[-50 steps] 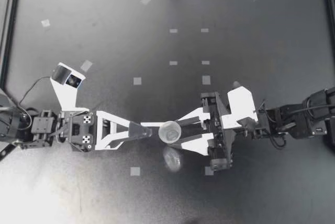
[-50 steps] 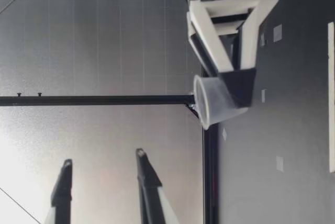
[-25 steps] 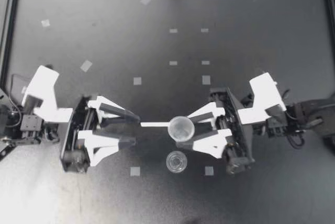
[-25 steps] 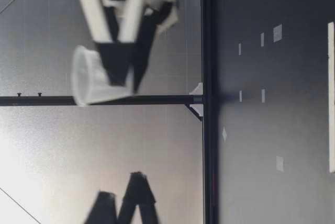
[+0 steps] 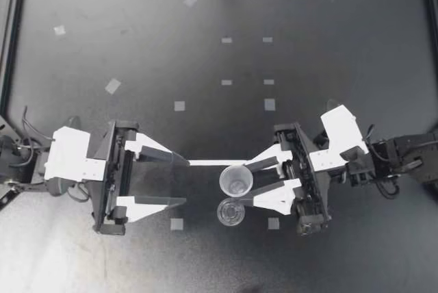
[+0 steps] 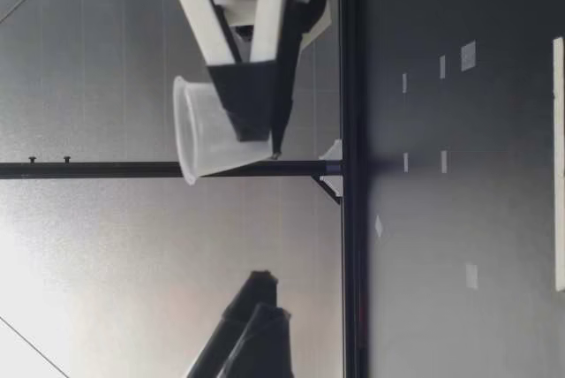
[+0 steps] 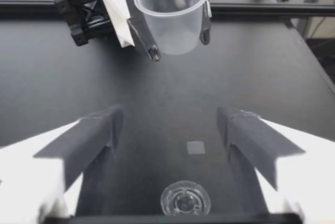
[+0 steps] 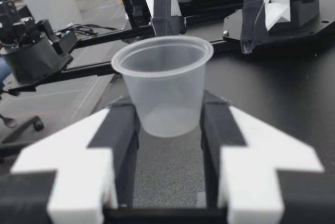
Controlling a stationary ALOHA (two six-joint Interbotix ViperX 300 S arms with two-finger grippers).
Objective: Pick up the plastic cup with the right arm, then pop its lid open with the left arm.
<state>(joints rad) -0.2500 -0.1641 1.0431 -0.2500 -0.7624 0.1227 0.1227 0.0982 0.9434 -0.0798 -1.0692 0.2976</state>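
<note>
One cup (image 5: pixel 236 181) in right hand (image 5: pixel 246 184), far from table (image 5: pixel 137 46) edges

Plastics over a matt black table.
In my right gripper (image 5: pixel 244 185), frosted cup (image 5: pixel 236 181): thin translucent plastic, smooth and milky, soft shine on the rolled rim. On the surface, clear lid (image 5: pixel 231 212): clearer and glossier plastic, bright glints in its base. My right gripper and my left gripper (image 5: pixel 185 181) alike: fingers of hard white plastic, smooth, semi-matt; pads black and dull, no shine. Table (image 5: pixel 328 60): black, matt, finely grained in the wrist views, with a pale washed sheen toward its left edge. Tape squares (image 5: pixel 179 106): pale, flat, matt, paper-like. Frame rail (image 6: pixel 349 219) along the surface's edge: black, metal by its look, satin finish.
</note>
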